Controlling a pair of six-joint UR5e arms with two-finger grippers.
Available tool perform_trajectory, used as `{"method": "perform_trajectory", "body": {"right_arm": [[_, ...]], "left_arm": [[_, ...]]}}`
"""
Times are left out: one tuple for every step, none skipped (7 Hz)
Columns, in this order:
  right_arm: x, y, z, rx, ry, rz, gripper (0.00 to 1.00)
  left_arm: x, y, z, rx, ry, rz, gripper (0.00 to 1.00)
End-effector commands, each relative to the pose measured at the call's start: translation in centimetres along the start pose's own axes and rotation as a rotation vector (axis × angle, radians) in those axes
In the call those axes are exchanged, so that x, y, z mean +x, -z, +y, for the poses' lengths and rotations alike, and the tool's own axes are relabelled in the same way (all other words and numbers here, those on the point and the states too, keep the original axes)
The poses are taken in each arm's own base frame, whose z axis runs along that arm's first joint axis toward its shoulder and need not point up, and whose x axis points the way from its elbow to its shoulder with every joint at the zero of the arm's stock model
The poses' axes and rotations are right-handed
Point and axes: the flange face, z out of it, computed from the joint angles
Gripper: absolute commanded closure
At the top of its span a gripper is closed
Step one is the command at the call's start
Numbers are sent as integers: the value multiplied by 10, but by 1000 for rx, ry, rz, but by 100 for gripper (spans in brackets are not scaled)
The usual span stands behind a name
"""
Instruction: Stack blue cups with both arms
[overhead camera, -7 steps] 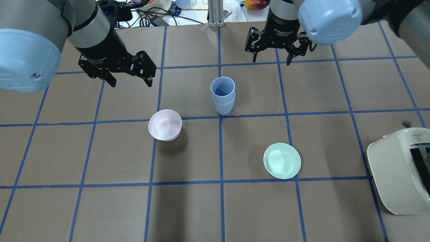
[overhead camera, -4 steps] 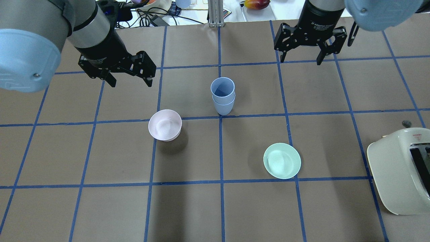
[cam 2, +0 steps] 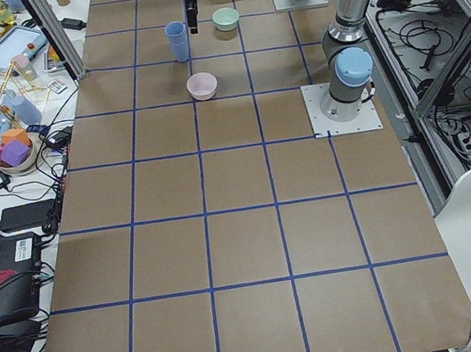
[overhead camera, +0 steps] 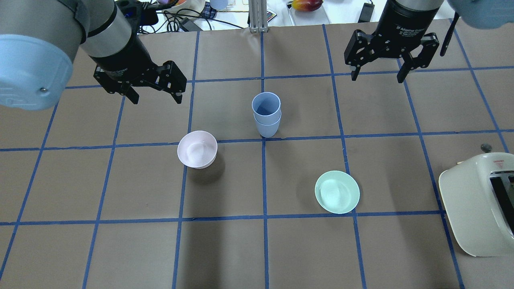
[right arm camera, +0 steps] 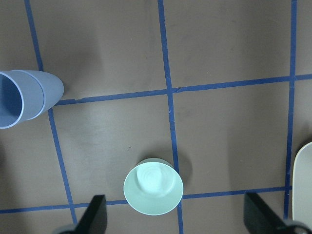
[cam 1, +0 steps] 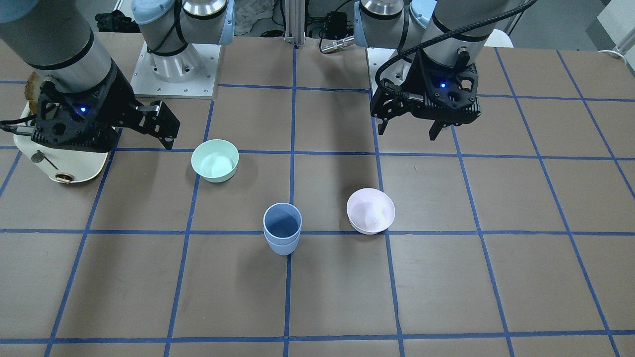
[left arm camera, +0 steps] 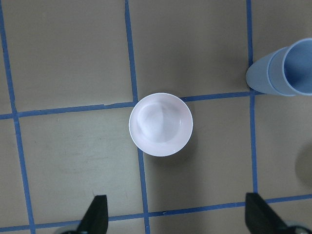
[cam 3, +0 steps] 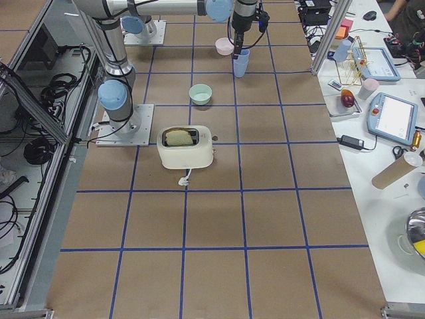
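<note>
Blue cups [overhead camera: 266, 114] nested, brown gridded table [overhead camera: 225, 249], cluttered desks [cam 3: 382, 159]

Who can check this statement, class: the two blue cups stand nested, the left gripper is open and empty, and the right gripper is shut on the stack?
Not quite. The right gripper is open and empty, well clear of the blue cups, as the overhead exterior view shows. The cups are nested, and the left gripper is open and empty.
</note>
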Motion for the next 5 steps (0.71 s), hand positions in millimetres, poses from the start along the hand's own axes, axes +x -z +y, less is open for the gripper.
{"method": "perform_trajectory", "body": {"right_arm": [[1,1,1,2,1,2,0],[1,1,1,2,-1,2,0],[3,2,0,3,-8,2,0],[7,2,-1,1,-15,1,0],[7,2,-1,1,-15,1,0]], "left_arm": [[0,0,0,1,0,0,0],[0,0,0,0,0,0,0],[0,0,0,1,0,0,0],[0,0,0,0,0,0,0],[0,0,0,0,0,0,0]]}}
